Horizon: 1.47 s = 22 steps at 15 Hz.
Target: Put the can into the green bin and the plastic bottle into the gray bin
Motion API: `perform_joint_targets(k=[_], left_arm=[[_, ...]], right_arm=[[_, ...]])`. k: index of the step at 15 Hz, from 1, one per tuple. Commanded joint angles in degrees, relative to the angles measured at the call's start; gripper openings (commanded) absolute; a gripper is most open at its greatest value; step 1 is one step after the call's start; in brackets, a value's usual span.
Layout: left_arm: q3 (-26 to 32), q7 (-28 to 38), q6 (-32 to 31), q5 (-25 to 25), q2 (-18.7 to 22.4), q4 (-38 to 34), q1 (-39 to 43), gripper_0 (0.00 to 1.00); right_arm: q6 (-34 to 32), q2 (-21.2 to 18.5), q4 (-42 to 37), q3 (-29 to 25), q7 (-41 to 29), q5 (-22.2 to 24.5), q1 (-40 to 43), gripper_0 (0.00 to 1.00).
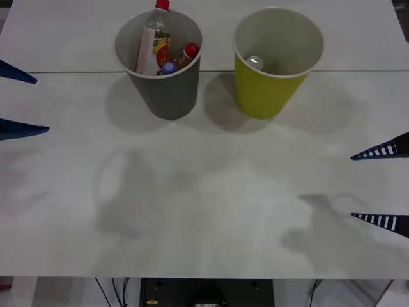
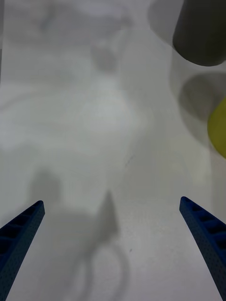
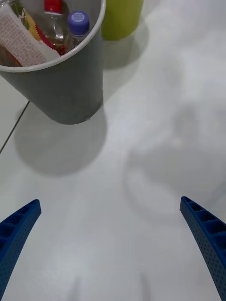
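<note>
Front view. Table [image 1: 204, 211]: white surface with a seam running across under the two bins. Gray bin [image 1: 160, 89]: upright at the far left of centre, mouth up. Plastic bottle [image 1: 153, 41]: inside the gray bin, standing nearly upright against the far-left wall, long axis close to vertical with a slight lean, red cap uppermost and rising above the rim, label facing the camera. Two smaller bottles share the bin: a red-capped bottle [image 1: 189, 52] with orange-brown contents, leaning toward the right wall, and a purple-capped bottle [image 1: 169, 66] beside it, cap up. Green bin [image 1: 271, 89]: upright just to the right of the gray bin, the two near but apart. Can [image 1: 255, 62]: inside the green bin, low against the left wall, silver top facing up; its body is mostly hidden, so its exact tilt cannot be told. Left gripper [image 1: 19, 102]: at the left edge, over bare table, fingers spread wide, holding nothing. Right gripper [image 1: 383, 185]: at the right edge, nearer the robot, fingers likewise spread wide and empty.

Right wrist view. Right gripper [image 2: 113, 244]: fingers at the two corners, bare table between. Gray bin wall [image 2: 200, 33] and an edge of the green bin [image 2: 219, 127] lie beyond.

Left wrist view. Left gripper [image 3: 110, 244]: fingers wide apart over bare table. Gray bin [image 3: 66, 89] ahead, with the plastic bottle [image 3: 21, 37] leaning inside, the red-capped bottle [image 3: 54, 19] and the purple-capped bottle [image 3: 77, 23]; green bin [image 3: 120, 19] behind.
</note>
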Motion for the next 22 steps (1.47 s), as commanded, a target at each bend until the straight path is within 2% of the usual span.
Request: perform_joint_targets(k=[1, 5, 11, 22], left_arm=[[5.32, -8.15, -0.15, 3.94, -2.37, -2.48, 8.21, 1.0], [7.43, -19.84, -0.59, 8.86, -2.81, -2.48, 15.77, 1.0], [8.57, -30.57, -0.85, 11.49, -2.81, -2.65, 23.42, 1.0], [8.92, -32.06, -0.68, 9.56, -2.81, -3.18, 26.05, 1.0]], right_arm=[[0.0, 0.0, 0.0, 0.0, 0.0, 0.0, 0.0, 1.0], [0.0, 0.0, 0.0, 0.0, 0.0, 0.0, 0.0, 1.0], [0.0, 0.0, 0.0, 0.0, 0.0, 0.0, 0.0, 1.0], [0.0, 0.0, 0.0, 0.0, 0.0, 0.0, 0.0, 1.0]])
